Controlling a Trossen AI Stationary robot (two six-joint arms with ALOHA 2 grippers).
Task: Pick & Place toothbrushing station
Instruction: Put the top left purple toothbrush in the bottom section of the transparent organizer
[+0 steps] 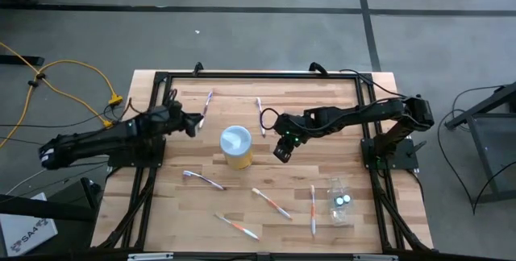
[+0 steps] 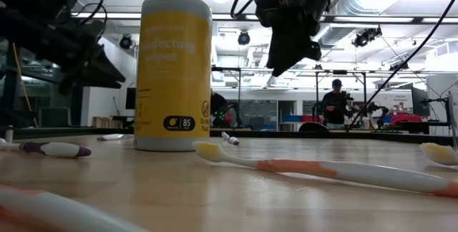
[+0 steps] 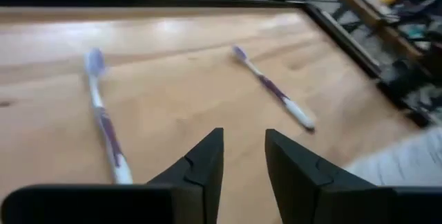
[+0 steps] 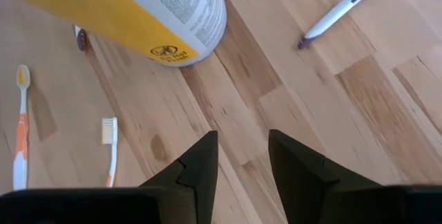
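Two grippers are up over the wood-plank table (image 1: 161, 213) and neither has anything in it. The left gripper (image 1: 193, 124), left of centre in the overhead shot, is seen with its dark fingers (image 3: 200, 169) parted by a narrow empty gap, aimed between two white toothbrushes with purple grips (image 3: 103, 124) (image 3: 273, 89) near the upper edge. The right gripper (image 1: 282, 150), just right of centre, is also slightly apart and empty, hanging beside the tall yellow wipes canister with a white lid (image 1: 236, 147).

The clear plastic holder cup with two teal-capped bottles inside (image 1: 340, 202) is parked at lower right, well apart from both arms. Three orange-and-white toothbrushes (image 1: 271, 202) (image 1: 313, 209) (image 1: 237, 226) are scattered along the lower middle.

Risks, probably: the canister could get clipped and tipped by the right arm if it's swung down low. Those brushes are thin and flat on the wood, so a pinch from such narrow jaws could easily skid one away instead of lifting it.
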